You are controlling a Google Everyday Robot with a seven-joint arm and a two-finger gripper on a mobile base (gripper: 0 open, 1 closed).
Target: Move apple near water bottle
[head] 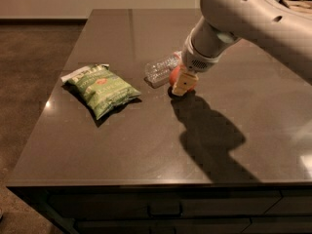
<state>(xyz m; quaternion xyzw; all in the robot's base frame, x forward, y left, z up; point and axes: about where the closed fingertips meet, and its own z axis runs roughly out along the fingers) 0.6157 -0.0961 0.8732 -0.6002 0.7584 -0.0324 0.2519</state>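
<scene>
Hand [182, 84] seemingly letting go of apple [174, 75] just beside water bottle [160, 68]; release carelessly and you send it rolling across bench [141, 150].

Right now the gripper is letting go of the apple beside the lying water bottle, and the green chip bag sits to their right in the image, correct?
Not quite. The camera view shows the chip bag to their left, not right. The gripper is letting go of the apple beside the lying water bottle.

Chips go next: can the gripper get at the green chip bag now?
Probably, once free: gripper is letting go of the apple by the water bottle; bare table lies between it and the chip bag.
</scene>
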